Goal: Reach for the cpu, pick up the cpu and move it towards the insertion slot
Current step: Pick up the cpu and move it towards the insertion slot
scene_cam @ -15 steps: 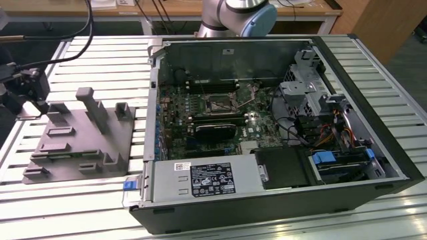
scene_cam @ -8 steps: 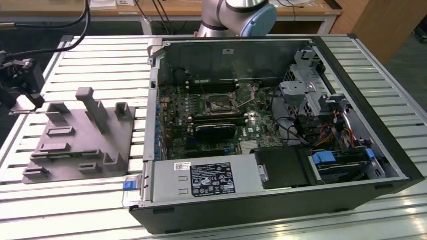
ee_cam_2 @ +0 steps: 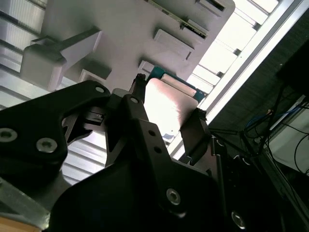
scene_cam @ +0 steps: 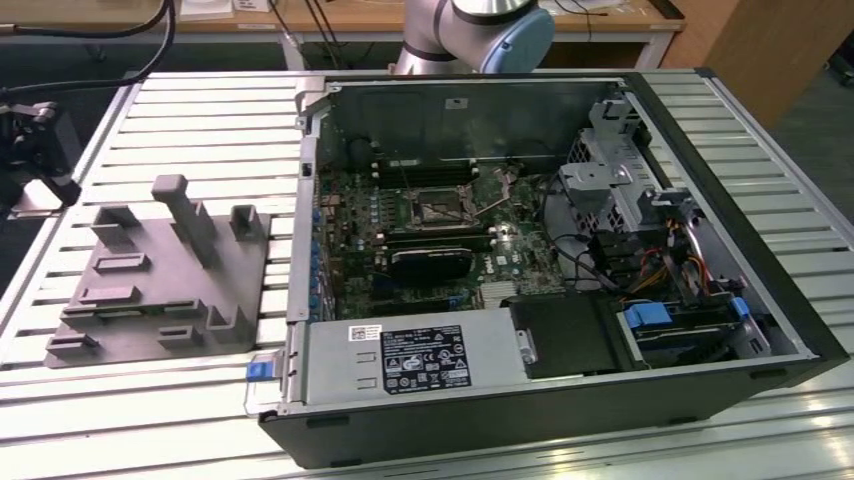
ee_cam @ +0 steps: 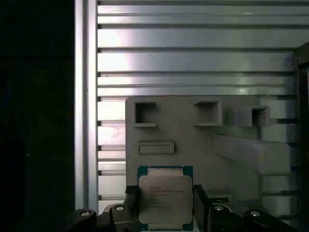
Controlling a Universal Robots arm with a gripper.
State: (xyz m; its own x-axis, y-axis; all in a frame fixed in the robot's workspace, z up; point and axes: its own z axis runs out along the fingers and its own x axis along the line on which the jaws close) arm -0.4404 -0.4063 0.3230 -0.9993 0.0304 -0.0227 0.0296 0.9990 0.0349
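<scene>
Clamping the chip's (ee_cam: pixel 165 205) two sides, the gripper (ee_cam: pixel 165 192) is holding it near the grey fixture (ee_cam: pixel 193 145); print unreadable.

The tall post (scene_cam: pixel 183 210) of the grey fixture (scene_cam: pixel 134 300) stood clear of the claw (ee_cam: pixel 165 193) gripping the cpu (ee_cam: pixel 165 205), off to one side. Bare slatted counter (scene_cam: pixel 200 110) lay open between the fixture and the computer case (scene_cam: pixel 747 250), whose wall (scene_cam: pixel 310 200) on that side rose in the way. Over the insertion slot (scene_cam: pixel 438 205) the air was free, with memory slots (scene_cam: pixel 424 236) and cables (scene_cam: pixel 577 250) close by.
</scene>
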